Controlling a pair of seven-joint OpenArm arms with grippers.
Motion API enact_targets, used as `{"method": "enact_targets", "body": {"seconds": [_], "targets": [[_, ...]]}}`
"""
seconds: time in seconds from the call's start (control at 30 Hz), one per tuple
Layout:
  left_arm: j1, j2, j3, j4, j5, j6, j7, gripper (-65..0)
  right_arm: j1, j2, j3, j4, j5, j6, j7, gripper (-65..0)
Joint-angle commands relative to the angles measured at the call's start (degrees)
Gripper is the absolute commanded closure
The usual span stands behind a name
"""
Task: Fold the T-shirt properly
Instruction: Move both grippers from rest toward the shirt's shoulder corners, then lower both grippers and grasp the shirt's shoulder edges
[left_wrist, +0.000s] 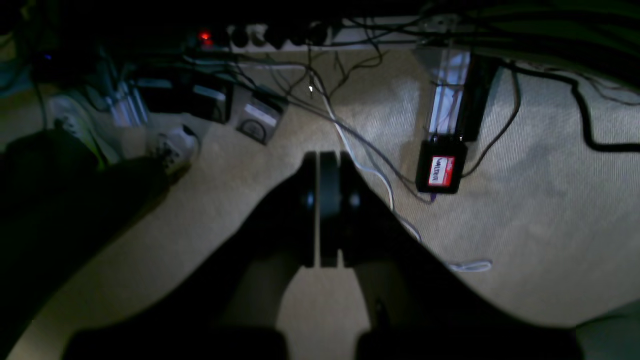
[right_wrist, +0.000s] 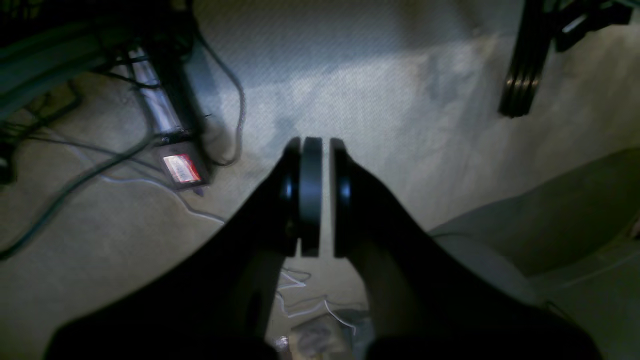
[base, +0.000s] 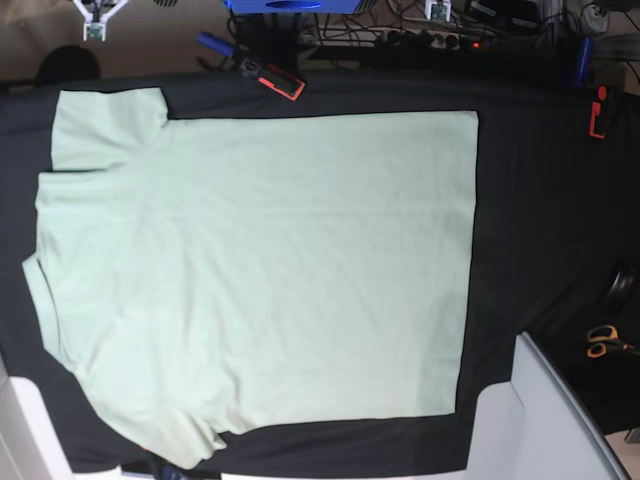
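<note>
Your T-shirt (base: 265, 270) lies spread flat across the black-clothed bench (base: 540, 220), sleeves at the base view's left, hem at its right. It looks light and limp (likely to sag and crease), so pinch it at corners or the hem edge. Both the right gripper (right_wrist: 316, 197) and left gripper (left_wrist: 322, 207) hang clenched and empty over carpet.

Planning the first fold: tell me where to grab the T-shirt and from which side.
Grip the T-shirt at its two hem corners, on the base view's right, coming in from that side. It lies flat and spread on the black cloth; the straight hem edge is fully exposed, so lifting it probably folds cleanly toward the sleeves.
</note>
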Motion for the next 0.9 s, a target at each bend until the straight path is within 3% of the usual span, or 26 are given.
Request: {"method": "enact_targets", "body": {"seconds": [0.0, 0.2, 0.4, 0.7, 0.87], "targets": [[2.2, -0.3, -1.5, 3.0, 0.1, 0.3, 1.0, 0.0, -1.8, -0.1, 1.7, 4.2, 0.1, -0.3, -1.0, -3.5], [12.0, 0.2, -11.7, 26.2, 0.2, 0.2, 5.6, 0.0, -6.7, -1.9, 5.8, 20.0, 0.1, -0.2, -7.8, -3.5], [20.3, -0.2, -14.2, 46.6, 0.2, 0.2, 5.8, 0.0, -9.6, -1.9, 5.9, 29.5, 0.1, -0.2, -11.4, -3.5], [23.2, 0.0, -14.7, 60.5, 0.2, 0.2, 5.7, 0.0, -10.9, -1.9, 8.9, 43.6, 0.1, -0.2, -13.6, -3.5], [20.3, 0.3, -14.7, 63.9, 0.1, 0.2, 5.7, 0.0, -6.2, -3.1, 11.3, 46.5, 0.2, 0.5, -13.5, -3.5]]}}
